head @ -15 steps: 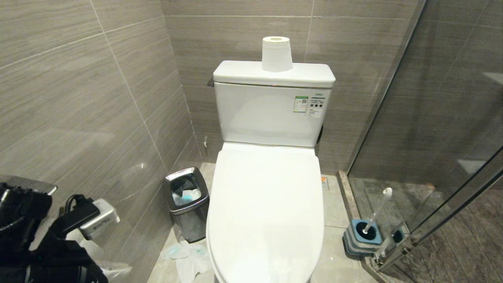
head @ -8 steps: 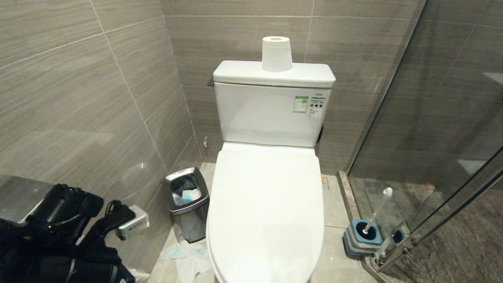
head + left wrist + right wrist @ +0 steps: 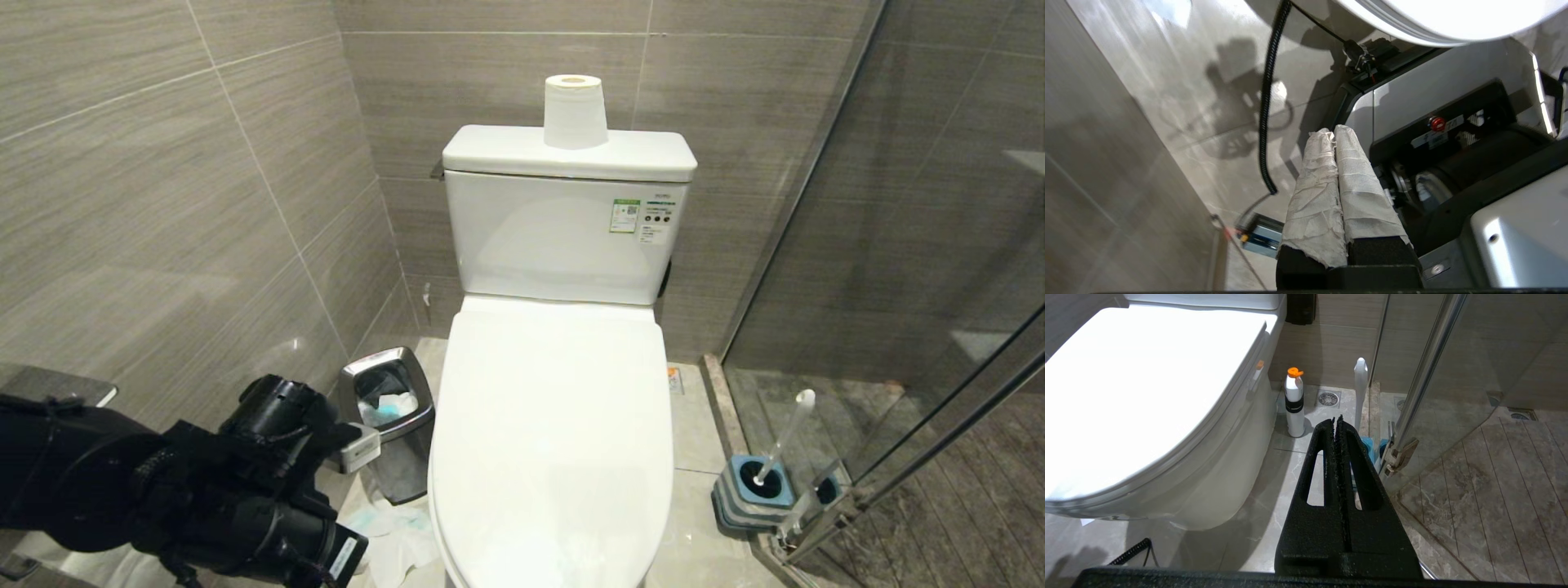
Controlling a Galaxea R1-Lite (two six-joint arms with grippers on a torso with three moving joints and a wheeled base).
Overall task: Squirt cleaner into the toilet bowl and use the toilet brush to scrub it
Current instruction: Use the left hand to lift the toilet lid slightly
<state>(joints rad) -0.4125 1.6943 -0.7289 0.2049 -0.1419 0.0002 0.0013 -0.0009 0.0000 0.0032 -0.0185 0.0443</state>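
Observation:
The white toilet stands in the middle with its lid [image 3: 555, 441] shut, so the inside of the toilet bowl is hidden; only its outer ceramic [image 3: 1220, 486] shows. The toilet brush [image 3: 782, 441] leans in its blue-topped holder [image 3: 755, 490] on the floor to the right, by the glass. In the right wrist view its white handle [image 3: 1360, 388] is just past my right gripper [image 3: 1336, 418], which is shut and empty. My left arm [image 3: 245, 482] is low at the left. My left gripper [image 3: 1333, 131], its fingers wrapped in white paper, is shut on nothing. The cleaner is on the floor beside the toilet.
A white bottle with an orange cap [image 3: 1294, 402] stands on the floor beside the toilet. A small steel bin [image 3: 388, 420] and crumpled tissue [image 3: 392, 531] lie left of the toilet, next to my left arm. A paper roll [image 3: 575, 112] tops the tank. A glass partition [image 3: 898, 245] closes the right.
My left arm has swung rightward and forward, from the far left edge up to the steel bin. The toilet, the brush and the right arm have not moved.

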